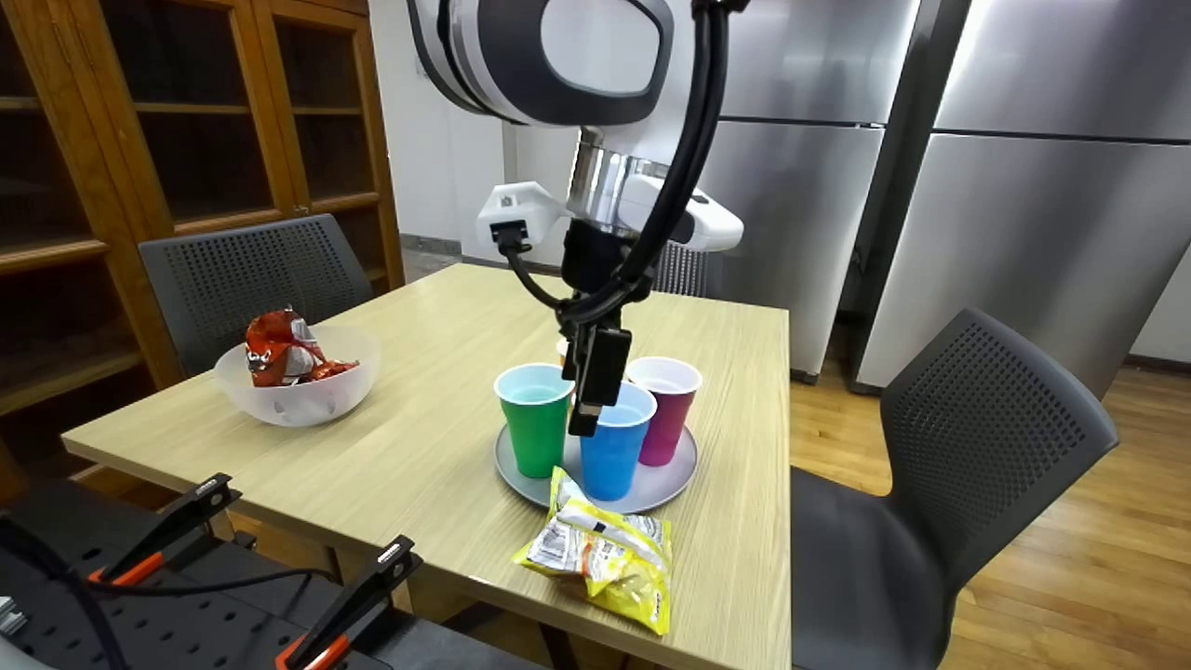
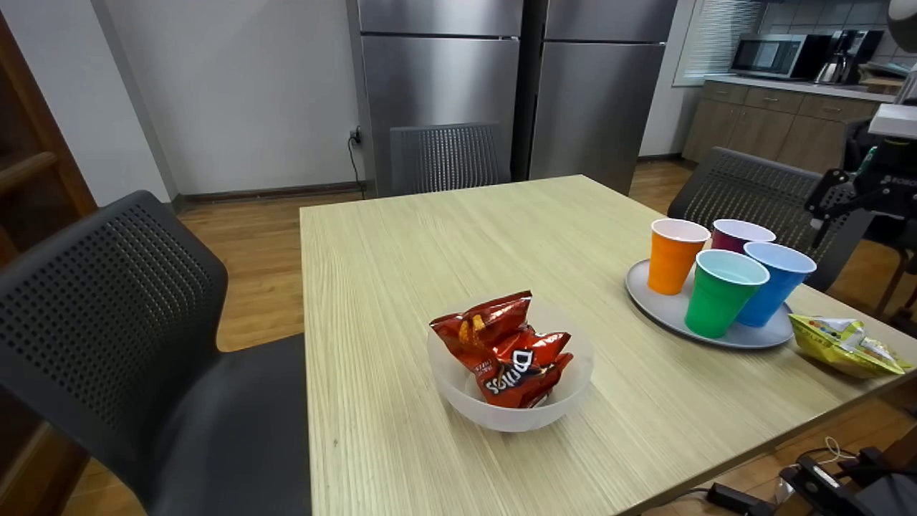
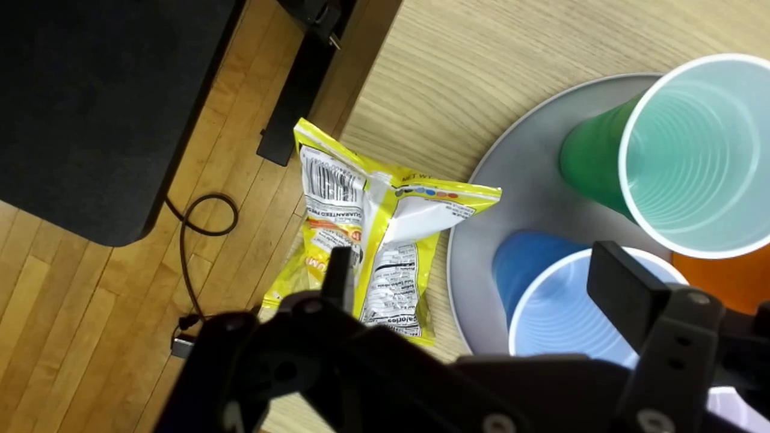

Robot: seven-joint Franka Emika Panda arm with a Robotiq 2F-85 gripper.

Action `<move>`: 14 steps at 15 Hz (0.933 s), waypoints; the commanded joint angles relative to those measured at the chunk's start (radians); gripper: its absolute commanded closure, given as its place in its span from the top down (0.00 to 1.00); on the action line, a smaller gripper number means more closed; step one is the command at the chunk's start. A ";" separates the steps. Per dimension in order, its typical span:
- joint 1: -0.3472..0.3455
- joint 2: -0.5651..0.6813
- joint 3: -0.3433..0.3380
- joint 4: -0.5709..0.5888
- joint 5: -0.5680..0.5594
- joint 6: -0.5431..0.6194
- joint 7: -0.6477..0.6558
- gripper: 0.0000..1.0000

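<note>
Aloft, spread pincer (image 3: pixel 473 264), yellow packet (image 3: pixel 385 234), cups (image 2: pixel 723 295) on grey plate (image 3: pixel 535 174)

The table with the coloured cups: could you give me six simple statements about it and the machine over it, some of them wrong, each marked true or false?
1. A green cup, a blue cup, a purple cup and an orange cup stand on the grey plate. True.
2. The orange cup is lying on its side. False: it stands upright.
3. The gripper is open. True.
4. A yellow packet lies on the table, and a red Doritos bag is in the bowl. True.
5. The gripper is holding the blue cup. False: it holds nothing.
6. The bowl stands on the plate. False: it stands directly on the table.
</note>
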 commanded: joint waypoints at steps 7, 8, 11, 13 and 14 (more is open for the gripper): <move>-0.047 0.108 -0.020 0.028 0.133 0.022 -0.020 1.00; -0.052 0.115 -0.025 0.031 0.138 0.023 -0.018 1.00; -0.064 0.157 -0.036 0.053 0.138 0.024 -0.009 1.00; -0.069 0.192 -0.036 0.073 0.149 0.020 -0.005 1.00; -0.070 0.215 -0.035 0.087 0.155 0.016 -0.003 1.00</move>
